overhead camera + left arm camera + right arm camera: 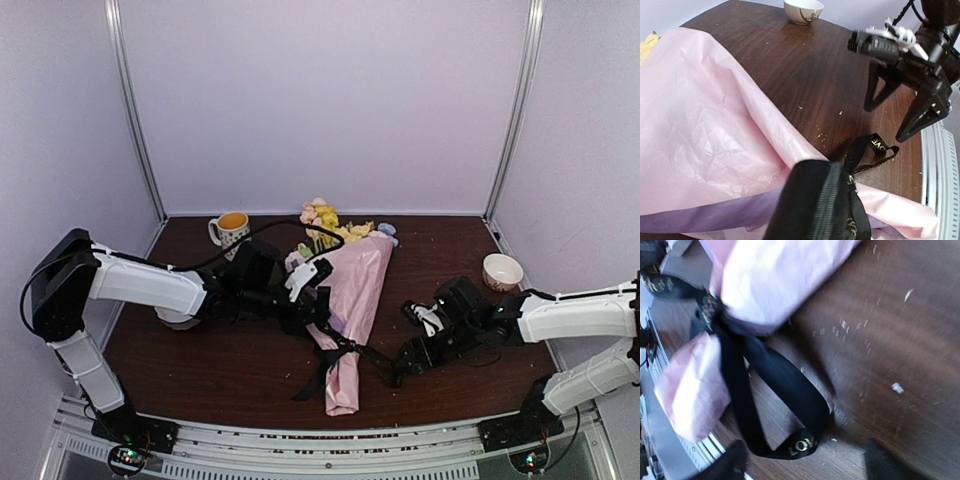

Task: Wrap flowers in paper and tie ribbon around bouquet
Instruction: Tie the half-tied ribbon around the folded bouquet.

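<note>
The bouquet lies on the table as a pink paper cone, narrow end toward me. The flowers, yellow and peach, stick out of its far end. The black ribbon is bound round the lower cone, with tails trailing left and right. My left gripper hovers over the cone just above the binding, shut, and the ribbon runs out from its tip. My right gripper stands open low over the table to the right. A ribbon loop with gold lettering lies loose between its fingertips.
A mug of orange liquid stands at the back left and a small bowl at the right. A pale round object lies under the left arm. A metal rail runs along the near edge. Bits of debris dot the wood.
</note>
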You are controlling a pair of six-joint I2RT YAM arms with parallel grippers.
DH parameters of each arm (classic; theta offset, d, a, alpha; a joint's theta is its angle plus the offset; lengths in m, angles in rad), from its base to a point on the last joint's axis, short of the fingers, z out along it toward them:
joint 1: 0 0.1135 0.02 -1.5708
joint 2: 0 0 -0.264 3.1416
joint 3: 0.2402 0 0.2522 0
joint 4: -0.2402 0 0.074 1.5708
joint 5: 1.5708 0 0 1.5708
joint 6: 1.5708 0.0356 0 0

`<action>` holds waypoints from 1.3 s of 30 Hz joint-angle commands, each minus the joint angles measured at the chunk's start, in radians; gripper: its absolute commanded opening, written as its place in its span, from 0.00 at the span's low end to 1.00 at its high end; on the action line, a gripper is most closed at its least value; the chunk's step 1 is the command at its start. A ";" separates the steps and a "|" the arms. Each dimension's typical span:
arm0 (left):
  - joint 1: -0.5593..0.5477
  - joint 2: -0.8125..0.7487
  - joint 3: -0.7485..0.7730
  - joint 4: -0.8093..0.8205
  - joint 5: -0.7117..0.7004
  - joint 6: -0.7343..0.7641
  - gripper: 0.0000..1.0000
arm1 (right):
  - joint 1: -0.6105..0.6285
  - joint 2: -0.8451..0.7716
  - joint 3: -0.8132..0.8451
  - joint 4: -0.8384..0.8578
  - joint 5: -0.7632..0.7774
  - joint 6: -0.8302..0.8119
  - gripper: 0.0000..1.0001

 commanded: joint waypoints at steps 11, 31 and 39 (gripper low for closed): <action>-0.046 -0.029 0.111 -0.029 0.077 0.071 0.00 | -0.004 -0.168 0.169 0.129 0.028 -0.233 1.00; -0.050 0.013 0.178 -0.019 0.093 0.048 0.00 | 0.042 0.212 0.248 0.421 -0.110 -0.290 0.80; 0.065 0.015 0.188 -0.172 -0.237 -0.061 0.96 | 0.040 0.161 0.206 0.358 -0.056 -0.266 0.93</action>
